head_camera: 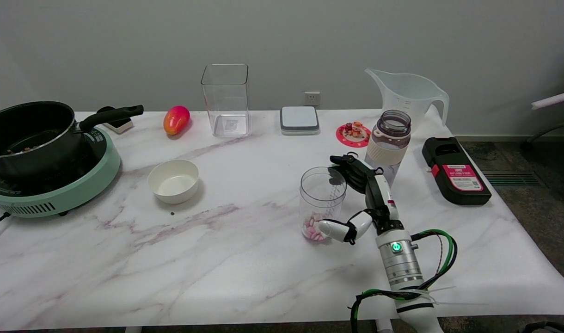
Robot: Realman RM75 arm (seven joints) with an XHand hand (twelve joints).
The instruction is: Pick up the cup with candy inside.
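Observation:
A clear plastic cup [322, 200] with pink and white candy [311, 230] at its bottom stands upright on the marble table [245, 259], right of centre. My right hand [361, 200] is at the cup's right side, with the arm reaching in from the lower right. Its dark fingers [348, 167] curve behind the cup's rim, and the white thumb [334, 229] lies in front of the cup's base. The hand brackets the cup with fingers and thumb wide apart. I see no firm grip, and the cup rests on the table.
A bottle with a cream sleeve [389, 141] stands just behind my hand. A black and red device [455, 171] lies to the right. A white bowl [173, 180], a pot on a green cooker [37, 152], a tall clear container [226, 99], a mango [176, 120], a measuring jug [409, 95].

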